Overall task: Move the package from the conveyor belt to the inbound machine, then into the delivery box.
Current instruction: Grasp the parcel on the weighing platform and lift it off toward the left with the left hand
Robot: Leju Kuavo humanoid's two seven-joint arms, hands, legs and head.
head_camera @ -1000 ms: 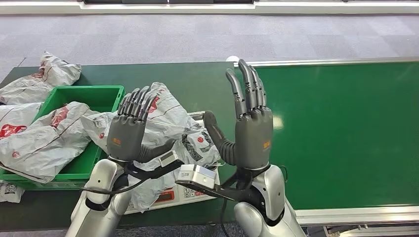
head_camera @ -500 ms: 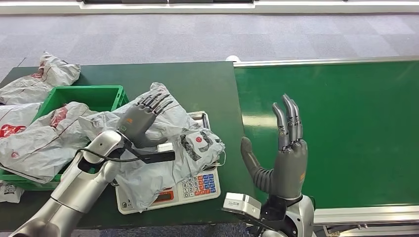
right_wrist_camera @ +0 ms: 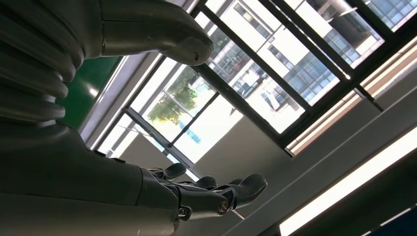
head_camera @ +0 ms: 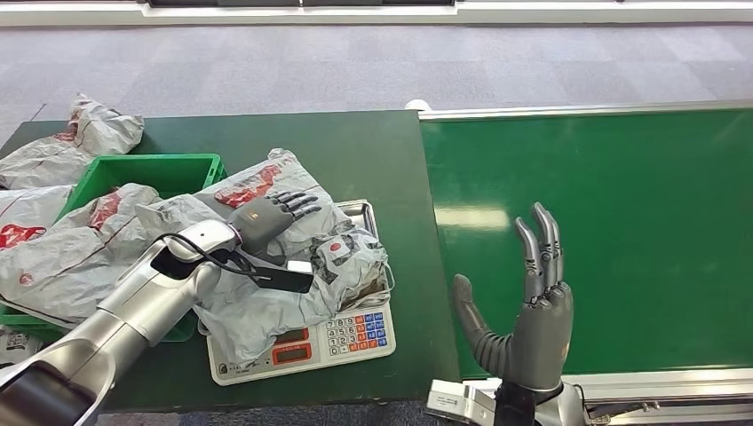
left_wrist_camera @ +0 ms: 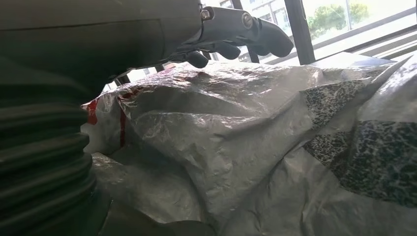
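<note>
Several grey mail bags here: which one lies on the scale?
The crumpled bag draped over the scale, under the left hand. The other bags lie in or beside the green bin, off the scale.

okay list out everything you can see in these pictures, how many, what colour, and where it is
Package on the scale: one, silver-grey plastic bag with red and black print, lying on the scale, draped over its edges.
Scale: one, white with coloured keys and a red display, on the dark green table.
Crate: one, green, on the left part of the table.
Other packages: several, silver-grey with red print, piled in and around the crate.
Table: one, dark green, left of the belt.
Conveyor belt: one, bright green, on the right.
Floor: grey carpet, beyond the table.
Left hand: grey, fingers spread, over the package on the scale.
Right hand: grey, raised open above the belt's near edge, holding nothing.
</note>
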